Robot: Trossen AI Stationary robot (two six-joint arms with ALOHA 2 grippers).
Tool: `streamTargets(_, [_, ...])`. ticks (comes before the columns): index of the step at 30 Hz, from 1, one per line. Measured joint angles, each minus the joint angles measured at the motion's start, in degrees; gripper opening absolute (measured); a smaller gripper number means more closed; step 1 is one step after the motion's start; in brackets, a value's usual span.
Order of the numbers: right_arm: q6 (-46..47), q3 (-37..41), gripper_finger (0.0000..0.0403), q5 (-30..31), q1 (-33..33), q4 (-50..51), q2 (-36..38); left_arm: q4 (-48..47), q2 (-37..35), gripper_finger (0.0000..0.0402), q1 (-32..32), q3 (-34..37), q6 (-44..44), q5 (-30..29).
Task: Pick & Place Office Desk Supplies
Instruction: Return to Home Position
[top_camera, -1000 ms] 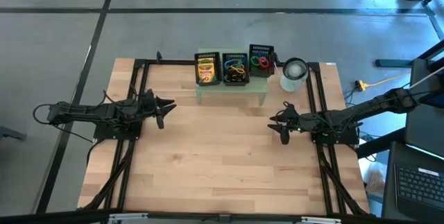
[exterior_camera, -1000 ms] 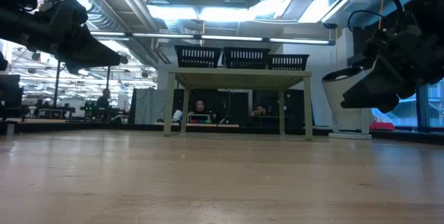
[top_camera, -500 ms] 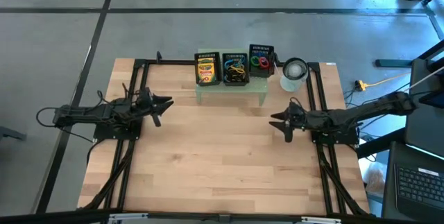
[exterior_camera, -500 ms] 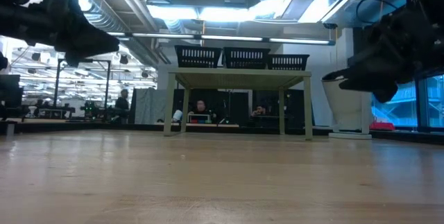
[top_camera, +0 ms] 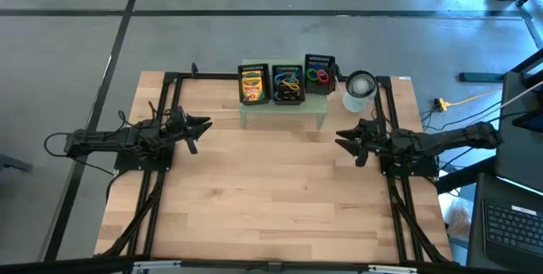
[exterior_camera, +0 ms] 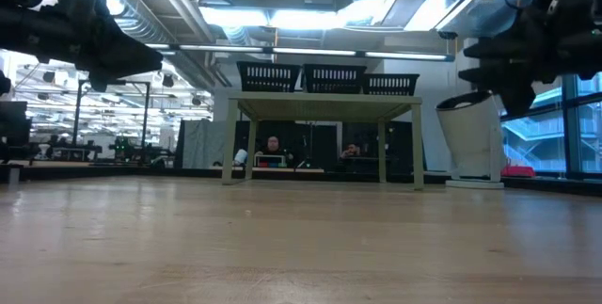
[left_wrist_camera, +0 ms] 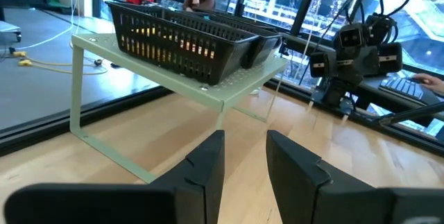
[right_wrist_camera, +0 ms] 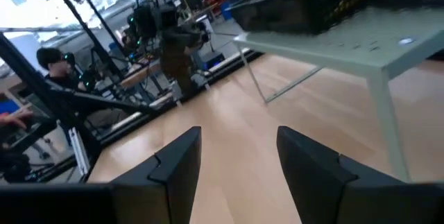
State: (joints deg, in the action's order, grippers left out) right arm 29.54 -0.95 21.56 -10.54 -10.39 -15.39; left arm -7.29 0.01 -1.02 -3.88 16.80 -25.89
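Three black mesh trays stand side by side on a pale green riser at the table's far middle. The left tray holds a yellow crayon box. The middle tray holds tan loops and small black clips, and the right tray holds scissors with green and red handles. My left gripper hovers level at the table's left, open and empty, pointing toward the riser. My right gripper hovers level at the table's right, open and empty. Both are well clear of the trays.
A white-grey cylinder stands just right of the riser. Black frame rails run along the table's left and right sides under the arms. The bare wooden tabletop spreads between the arms and toward the near edge. People sit in the room beyond.
My right gripper has risen and drawn back toward the table's right edge, tipping up from a downward slant to level. My left gripper has tipped up a little and otherwise kept its place. Neither has opened or shut.
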Motion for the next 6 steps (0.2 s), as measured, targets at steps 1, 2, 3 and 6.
streamTargets(1, [-0.02,0.00,0.0191,0.02,0.40,0.54,0.94,0.00,0.00,0.0100,0.00,0.00,0.00,0.00])
streamTargets(2, [-0.04,0.00,0.0191,0.03,0.81,1.25,1.90,0.00,0.00,0.0100,0.00,0.00,0.00,0.00])
streamTargets(3, [-0.06,0.00,0.0191,0.03,1.24,1.84,2.79,-0.01,0.00,0.0100,0.00,0.00,0.00,0.00])
streamTargets(6, [-0.11,0.00,0.0191,0.04,2.59,3.15,5.15,-0.02,0.00,0.0100,0.00,0.00,0.00,0.00])
